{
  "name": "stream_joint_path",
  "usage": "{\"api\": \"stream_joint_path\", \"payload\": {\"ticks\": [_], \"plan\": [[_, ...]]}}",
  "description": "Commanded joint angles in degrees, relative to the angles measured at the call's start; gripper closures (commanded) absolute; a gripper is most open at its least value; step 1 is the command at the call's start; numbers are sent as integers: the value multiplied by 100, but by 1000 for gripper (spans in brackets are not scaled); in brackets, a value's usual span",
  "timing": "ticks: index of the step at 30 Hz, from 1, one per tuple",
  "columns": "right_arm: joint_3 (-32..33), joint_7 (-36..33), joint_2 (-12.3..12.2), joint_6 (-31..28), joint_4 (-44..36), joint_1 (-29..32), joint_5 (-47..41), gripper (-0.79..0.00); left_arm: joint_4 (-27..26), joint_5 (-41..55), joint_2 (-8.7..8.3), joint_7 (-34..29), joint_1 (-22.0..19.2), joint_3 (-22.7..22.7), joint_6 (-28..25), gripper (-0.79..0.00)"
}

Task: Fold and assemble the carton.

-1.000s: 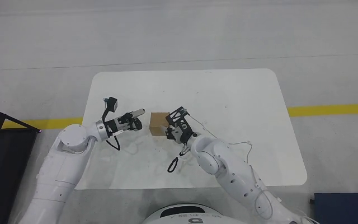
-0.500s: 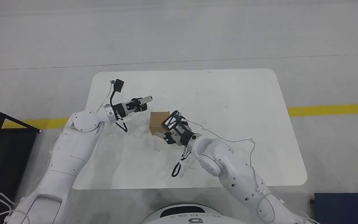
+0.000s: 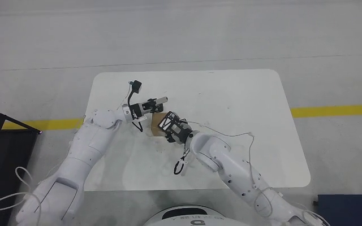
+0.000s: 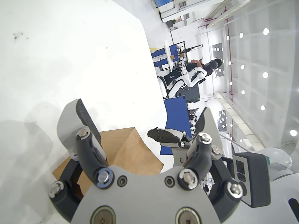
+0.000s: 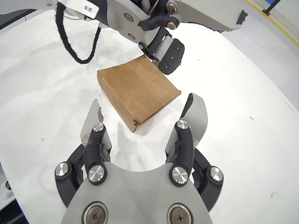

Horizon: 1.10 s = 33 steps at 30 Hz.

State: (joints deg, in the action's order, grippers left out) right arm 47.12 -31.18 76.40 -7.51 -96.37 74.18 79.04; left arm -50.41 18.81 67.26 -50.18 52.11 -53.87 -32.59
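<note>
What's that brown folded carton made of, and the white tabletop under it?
Brown folded carton: looks like plain kraft cardboard, matte, with creased folds and a frayed corner. White tabletop: smooth and hard-looking, probably laminate or plastic. Small dark scuffs mark it.

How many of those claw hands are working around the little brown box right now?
2. The left gripper, open, sits at one side of the carton. The right gripper, also open, faces the carton's opposite corner without gripping it.
</note>
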Motion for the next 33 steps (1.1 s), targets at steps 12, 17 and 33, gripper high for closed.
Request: {"api": "stream_joint_path", "payload": {"ticks": [12,17,33], "plan": [[59,254,67,155,187,-9,-311,-508,-50,150,2,-345,37,-98,-18,-785],[84,220,64,144,156,50,-295,-523,-107,105,2,-347,66,-119,8,-785],[37,-28,58,-12,-111,218,-154,-610,-221,-8,-14,-348,186,-223,52,-785]]}}
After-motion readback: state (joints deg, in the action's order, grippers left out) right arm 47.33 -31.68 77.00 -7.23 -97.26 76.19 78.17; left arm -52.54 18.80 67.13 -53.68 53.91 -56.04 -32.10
